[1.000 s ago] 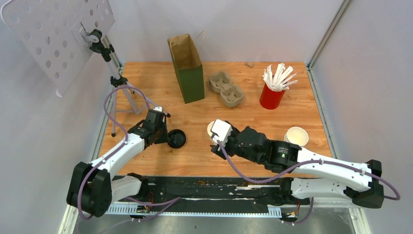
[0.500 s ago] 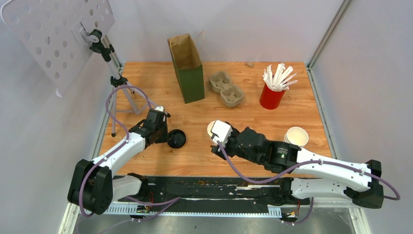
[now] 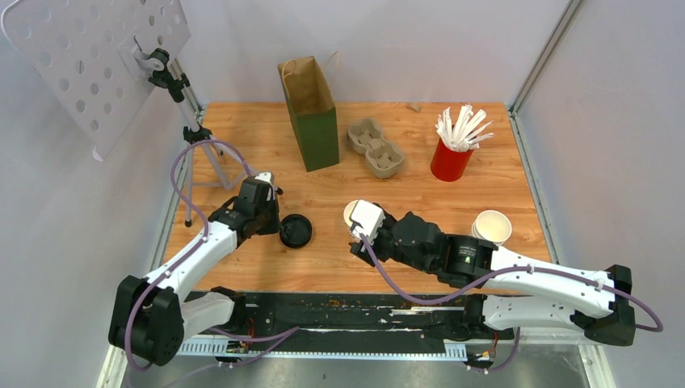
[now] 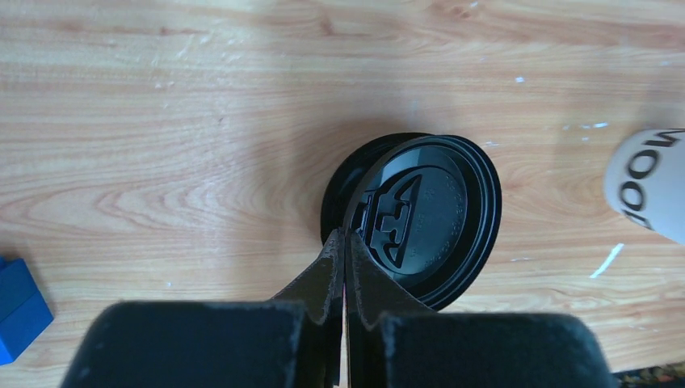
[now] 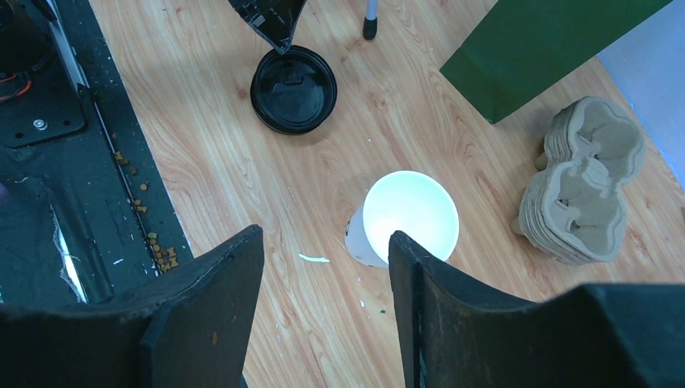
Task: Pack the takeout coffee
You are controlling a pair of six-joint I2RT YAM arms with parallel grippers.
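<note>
A black lid (image 4: 428, 210) is tilted up off the wood, and my left gripper (image 4: 345, 236) is shut on its near rim; a second dark round edge (image 4: 343, 182) shows under it. From above, the lid (image 3: 296, 231) lies just right of the left gripper (image 3: 271, 228). One white paper cup (image 5: 408, 214) stands open and lidless just past my right gripper (image 5: 325, 236), which hovers open and empty. In the top view that cup (image 3: 349, 212) is partly hidden by the right wrist. A second lidless cup (image 3: 492, 225) stands at the right.
A green and brown paper bag (image 3: 311, 113) stands open at the back, with the grey pulp carrier (image 3: 376, 148) and a red cup of white stirrers (image 3: 452, 158) to its right. A tripod (image 3: 194, 137) stands at the left edge. A blue block (image 4: 20, 307) lies near the left gripper.
My left gripper has closed onto the lid's rim, and the lid has tipped up and shifted slightly right. The right arm and both cups have not moved.
</note>
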